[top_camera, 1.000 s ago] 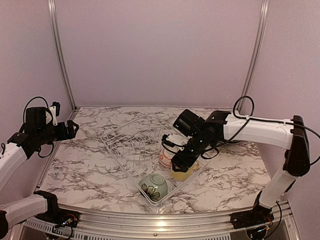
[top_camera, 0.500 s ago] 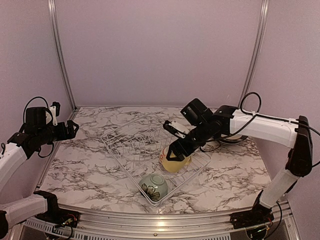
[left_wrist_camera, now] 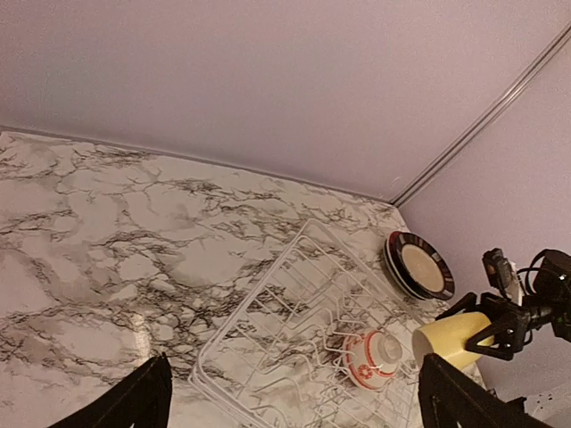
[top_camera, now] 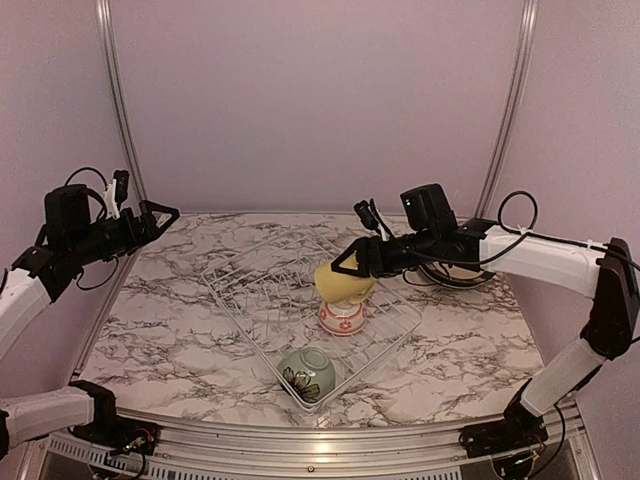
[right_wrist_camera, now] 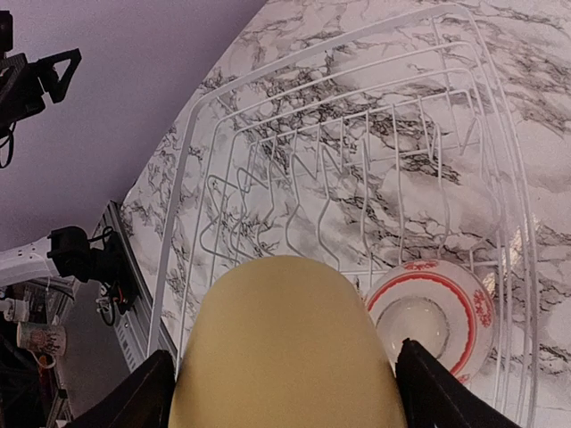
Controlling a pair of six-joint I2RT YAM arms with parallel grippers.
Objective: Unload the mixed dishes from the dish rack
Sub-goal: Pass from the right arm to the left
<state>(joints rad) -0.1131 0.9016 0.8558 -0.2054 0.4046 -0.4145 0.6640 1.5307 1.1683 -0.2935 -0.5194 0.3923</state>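
My right gripper (top_camera: 356, 264) is shut on the yellow cup (top_camera: 343, 281) and holds it tilted in the air above the white wire dish rack (top_camera: 262, 290). In the right wrist view the cup (right_wrist_camera: 285, 348) fills the space between the fingers (right_wrist_camera: 434, 389). A small red-patterned white bowl (top_camera: 341, 318) lies upside down in the rack, just below the cup. A green flowered bowl (top_camera: 307, 372) sits in the rack's near corner. My left gripper (top_camera: 156, 221) is open and empty, raised at the far left, away from the rack (left_wrist_camera: 285, 321).
Black-rimmed plates (top_camera: 452, 271) are stacked on the marble table behind my right arm, right of the rack, and show in the left wrist view (left_wrist_camera: 419, 266). Metal frame posts (top_camera: 115, 100) stand at the back corners.
My right gripper has lifted the yellow cup up out of the rack, from beside the red-patterned bowl. My left gripper has risen and turned a little.
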